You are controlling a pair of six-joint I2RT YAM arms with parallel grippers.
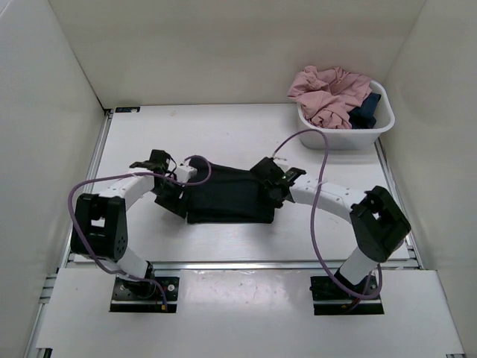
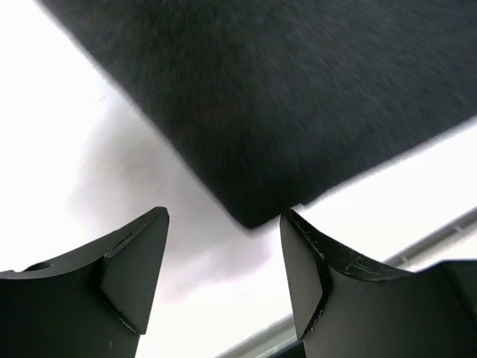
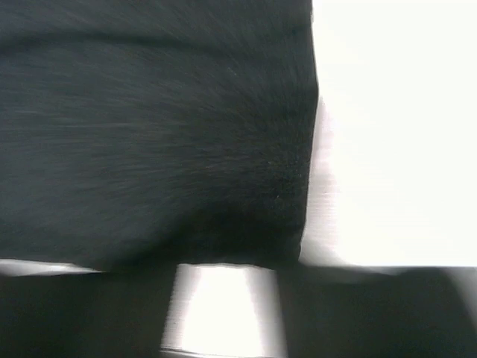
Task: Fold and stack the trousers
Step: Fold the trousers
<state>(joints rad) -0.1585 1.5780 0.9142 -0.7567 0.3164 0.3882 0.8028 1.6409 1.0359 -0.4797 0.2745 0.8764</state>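
Count: 1 pair of black trousers (image 1: pixel 227 195), 2 arms, 1 white basket (image 1: pixel 344 139), and in it 1 pink garment (image 1: pixel 328 93) plus 1 dark blue garment (image 1: pixel 367 112).

The trousers lie folded into a compact rectangle at mid-table (image 1: pixel 223 134), long sides approx. parallel to the table's front edge.

The left gripper (image 1: pixel 177 200) sits at the bundle's left end. In the left wrist view its fingers (image 2: pixel 130 261) stand well apart with nothing between them; a folded corner of the fabric lies just ahead of the tips, not touching them.

The right gripper (image 1: pixel 268 190) is at the right end, low over the cloth. The right wrist view is motion-blurred (a bright gap shows between two dark shapes at the bottom), so I cannot tell whether it grips the fabric or not.

Room: bare tabletop shows behind the trousers up to the back wall, a narrower strip in front, more on the left. The basket is at the back right corner, well apart from the bundle.
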